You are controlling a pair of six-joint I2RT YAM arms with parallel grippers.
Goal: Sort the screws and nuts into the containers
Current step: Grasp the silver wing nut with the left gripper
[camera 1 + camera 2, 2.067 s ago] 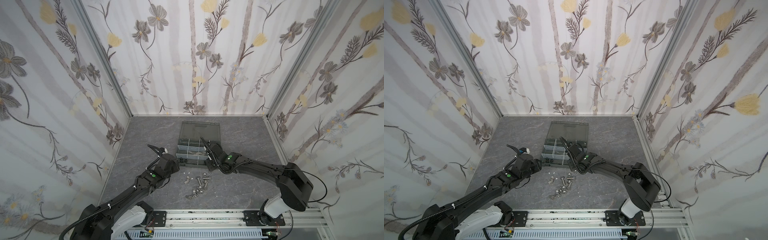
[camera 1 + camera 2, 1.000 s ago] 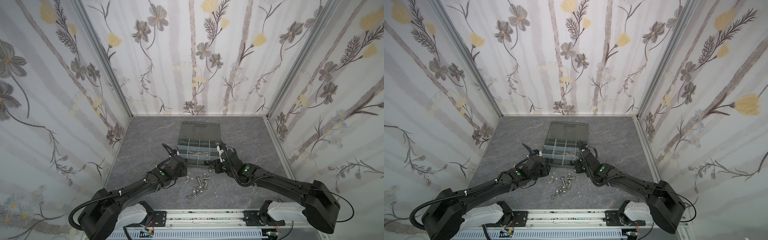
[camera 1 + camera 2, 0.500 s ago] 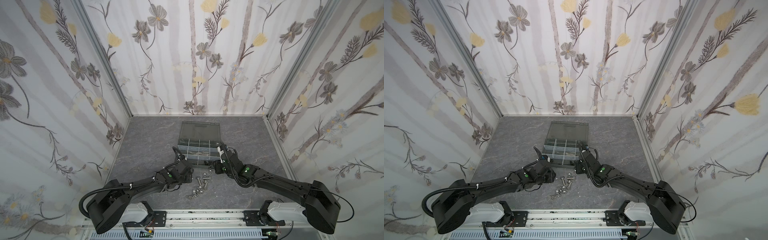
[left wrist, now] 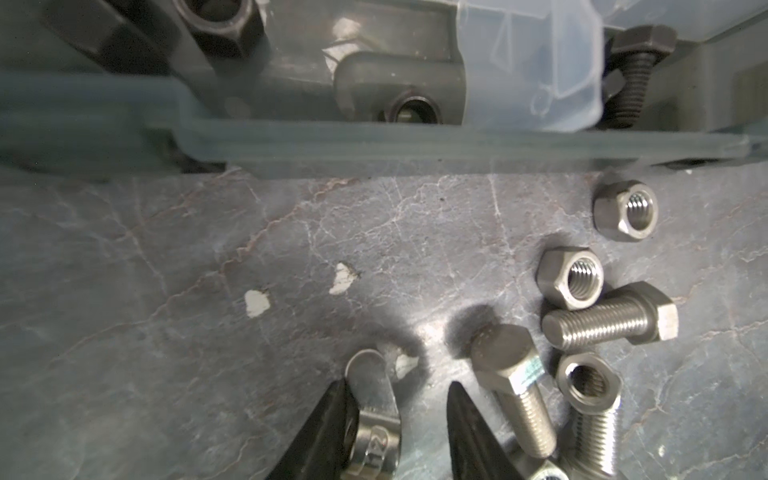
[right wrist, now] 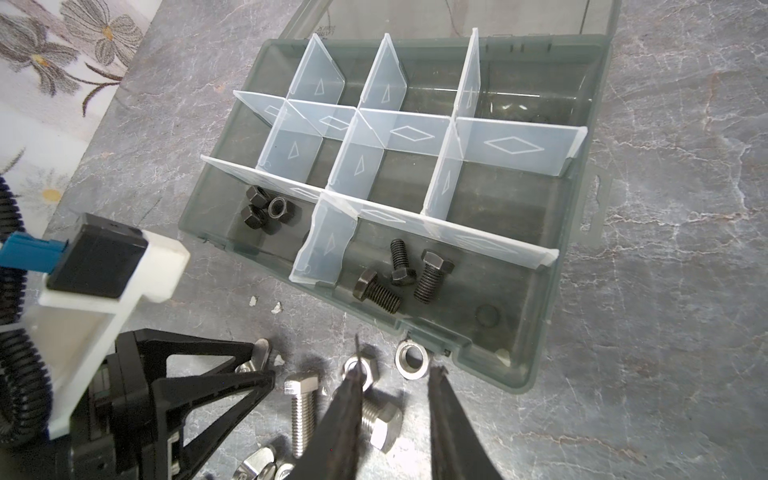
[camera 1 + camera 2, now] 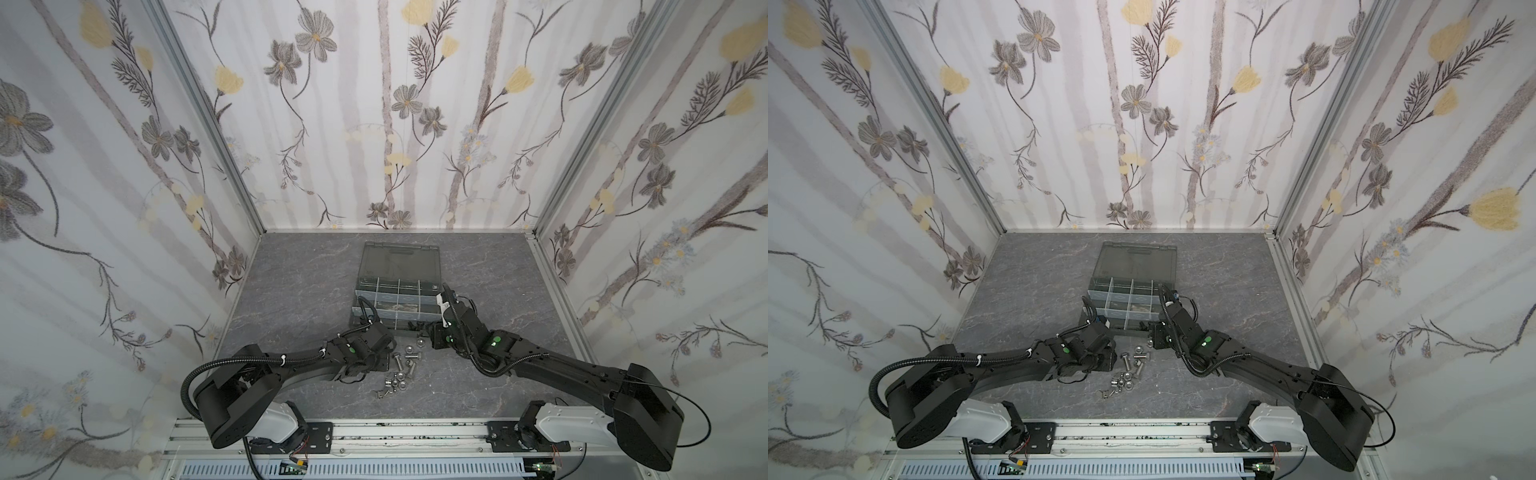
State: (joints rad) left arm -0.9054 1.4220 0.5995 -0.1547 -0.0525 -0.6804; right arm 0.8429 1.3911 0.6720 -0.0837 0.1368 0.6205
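Two black robot arms reach low over a grey marbled table (image 6: 291, 299). Between them lies a loose pile of shiny silver hex-head screws (image 4: 611, 322) and small silver hexagonal nuts (image 4: 571, 282). The pile sits just in front of a dark grey translucent plastic organiser case (image 5: 519, 370), whose smoky lid is folded back. Pale clear dividers split the case into compartments. In the near row, one compartment holds a few black hexagonal nuts (image 5: 262, 210) and the next holds three short black screws (image 5: 399, 270). The other compartments are empty.

The left gripper (image 4: 397, 399) is down at the pile's edge with its fingers (image 4: 328, 436) partly apart. A silver wing-shaped fastener (image 4: 374, 399) lies between them against one finger. A gap shows on its other side, so nothing seems clamped. The right gripper (image 5: 395, 382) hovers near the case front, its fingers partly apart and empty. A silver ring-like nut (image 5: 410, 359) lies just ahead of its tips.

The step in hand looks like picking up the silver pieces, since black ones are already sorted. Next, each gripper likely needs to close on a single piece and lift it clear of its neighbours. It would then drop the piece into a compartment for its kind.
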